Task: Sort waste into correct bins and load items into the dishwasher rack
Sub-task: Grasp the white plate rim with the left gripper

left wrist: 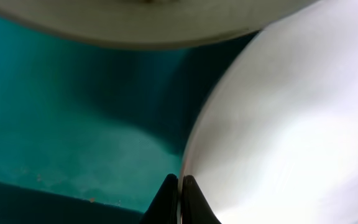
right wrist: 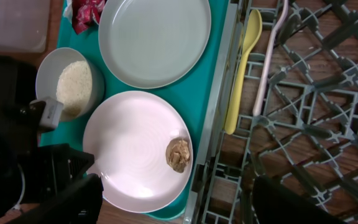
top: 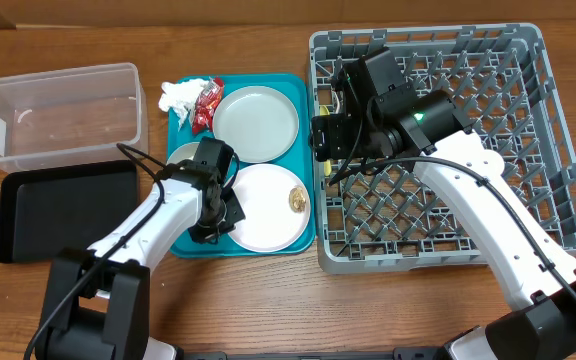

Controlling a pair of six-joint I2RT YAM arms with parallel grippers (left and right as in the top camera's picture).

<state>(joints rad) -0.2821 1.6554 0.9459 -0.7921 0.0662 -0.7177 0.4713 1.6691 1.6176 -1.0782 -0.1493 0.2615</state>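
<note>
We are seeing the left claw [left wrist: 179, 200] clenching on the rim of the white-pink plate [right wrist: 135, 149], its two fingertips nearly meeting over the thin edge. The plate is lying flat and round in the teal tray [top: 307, 150], toward the near edge of the table. It is glossy and bare but for a tiny brown morsel [right wrist: 179, 154] sitting near its right side. The left wrist view is showing that pinch. The right wrist view is showing rice-like grains [right wrist: 74, 87] lying in the grey bowl [right wrist: 45, 71] just beside the plate. The right claw [right wrist: 176, 186] is hanging released, fingers wide apart, over the left edge of the dishwasher rack [top: 528, 150]. There the yellow spoon [right wrist: 241, 74] is lying with its long axis running far to near, bowl pointing at the far edge.
</note>
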